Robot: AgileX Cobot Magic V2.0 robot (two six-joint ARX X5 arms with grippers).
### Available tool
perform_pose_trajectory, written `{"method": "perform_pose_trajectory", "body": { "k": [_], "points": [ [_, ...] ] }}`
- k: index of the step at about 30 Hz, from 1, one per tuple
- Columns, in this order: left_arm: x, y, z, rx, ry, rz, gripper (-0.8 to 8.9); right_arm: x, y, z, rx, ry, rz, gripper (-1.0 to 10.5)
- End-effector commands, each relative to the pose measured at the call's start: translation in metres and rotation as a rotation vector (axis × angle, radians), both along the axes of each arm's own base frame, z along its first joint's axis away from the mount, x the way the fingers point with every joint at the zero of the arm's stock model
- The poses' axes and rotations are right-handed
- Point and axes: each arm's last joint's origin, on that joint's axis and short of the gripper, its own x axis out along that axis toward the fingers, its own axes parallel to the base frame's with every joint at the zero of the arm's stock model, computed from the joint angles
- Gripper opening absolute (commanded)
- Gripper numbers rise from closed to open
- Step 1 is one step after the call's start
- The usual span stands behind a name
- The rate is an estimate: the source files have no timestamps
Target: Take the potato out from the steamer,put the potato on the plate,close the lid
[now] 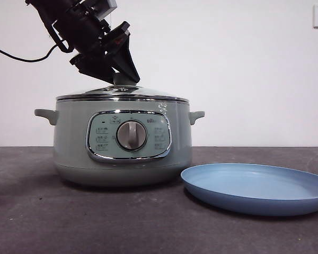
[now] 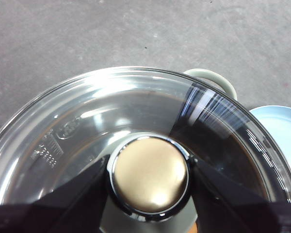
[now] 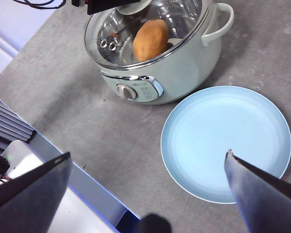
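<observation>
The sage-green steamer (image 1: 122, 137) stands left of centre with the glass lid (image 1: 122, 94) resting on it. My left gripper (image 1: 122, 74) comes down from the upper left and is shut on the lid's knob (image 2: 149, 177), one jaw on each side. Through the glass in the right wrist view, the orange-brown potato (image 3: 150, 40) lies inside the steamer (image 3: 174, 73). The blue plate (image 1: 257, 188) lies empty to the right of the steamer. My right gripper (image 3: 148, 154) is open and empty, high above the plate (image 3: 225, 143).
The dark grey table's near edge (image 3: 63, 145) runs in front of the steamer's control panel. A steamer side handle (image 2: 208, 77) sticks out toward the plate. A black cable (image 1: 21, 57) hangs at the left. A white wall stands behind.
</observation>
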Motion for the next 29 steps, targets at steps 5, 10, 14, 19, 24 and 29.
{"method": "perform_pose_trajectory", "body": {
  "k": [5,10,14,19,24,29],
  "points": [
    [0.003,-0.001,-0.001,-0.013,-0.016,0.004,-0.09,0.000,0.000,0.001,0.003,-0.005,-0.004,6.0],
    [-0.002,0.002,0.009,-0.026,-0.042,0.008,-0.09,0.000,0.000,0.001,0.005,-0.005,-0.007,6.0],
    [-0.009,0.006,0.026,-0.044,-0.087,0.011,-0.09,0.004,0.001,0.003,0.021,-0.011,-0.021,6.0],
    [-0.026,0.013,0.052,-0.069,-0.152,0.017,-0.09,0.013,0.002,0.004,0.057,-0.012,-0.049,6.0],
    [-0.052,0.028,0.081,-0.096,-0.198,0.038,-0.09,0.032,0.009,0.002,0.096,0.012,-0.054,6.0],
    [-0.090,0.051,0.111,-0.108,-0.223,0.071,-0.09,0.059,0.032,-0.001,0.150,0.025,-0.005,6.0]
  ]
}}
